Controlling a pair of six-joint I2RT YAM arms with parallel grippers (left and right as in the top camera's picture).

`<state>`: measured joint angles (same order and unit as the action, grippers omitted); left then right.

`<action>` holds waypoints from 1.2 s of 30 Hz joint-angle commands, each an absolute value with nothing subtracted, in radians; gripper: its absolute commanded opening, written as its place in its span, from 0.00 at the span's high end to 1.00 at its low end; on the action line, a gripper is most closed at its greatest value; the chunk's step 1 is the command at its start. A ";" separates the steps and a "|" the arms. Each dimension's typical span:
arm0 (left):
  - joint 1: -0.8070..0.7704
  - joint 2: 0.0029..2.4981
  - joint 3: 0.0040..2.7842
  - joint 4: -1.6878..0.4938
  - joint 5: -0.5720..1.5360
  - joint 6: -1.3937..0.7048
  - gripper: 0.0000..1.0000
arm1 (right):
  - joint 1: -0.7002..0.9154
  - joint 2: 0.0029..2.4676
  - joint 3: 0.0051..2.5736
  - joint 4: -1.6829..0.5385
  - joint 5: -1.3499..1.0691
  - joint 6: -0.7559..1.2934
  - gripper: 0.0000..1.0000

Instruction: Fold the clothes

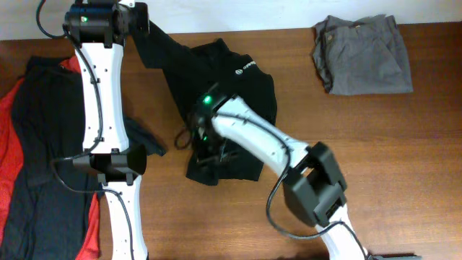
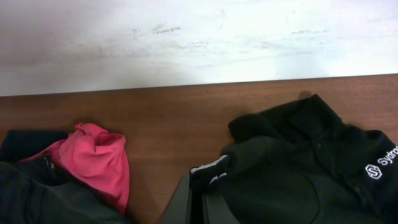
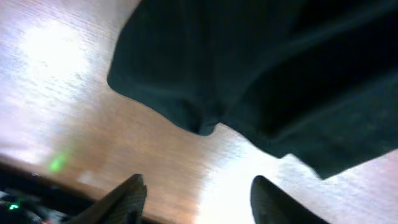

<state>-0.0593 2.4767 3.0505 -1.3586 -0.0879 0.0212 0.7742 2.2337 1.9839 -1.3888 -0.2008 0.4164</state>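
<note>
R gripper (image 3: 199, 183), fingers partly open, holds nothing, low over table (image 1: 361, 144); black shirt (image 1: 242, 90) edge just ahead. Shirt lies mid-table, long axis diagonal, far-left to near-centre. L gripper (image 2: 198, 202) clenched on shirt's far-left end. Grey garment (image 1: 364, 54) well apart, far right.

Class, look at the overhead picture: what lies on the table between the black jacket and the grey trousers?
Nothing. In the overhead view only bare table separates the black jacket from the grey trousers.
</note>
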 commanded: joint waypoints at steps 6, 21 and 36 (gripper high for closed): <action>-0.054 2.434 3.077 -1.373 -0.110 0.010 0.99 | 0.839 2.211 1.812 -1.157 -0.099 0.535 0.41; -0.054 2.434 3.077 -1.381 -0.110 0.011 0.99 | 0.801 2.210 1.662 -0.991 -0.044 0.562 0.78; -0.054 2.434 3.077 -1.380 -0.110 0.011 0.99 | 0.661 2.194 1.670 -1.093 -0.131 0.502 0.71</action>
<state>-0.0593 2.4763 3.0505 -1.3838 -0.0914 0.0212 0.6540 2.2242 1.6806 -1.0954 -0.1226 0.5152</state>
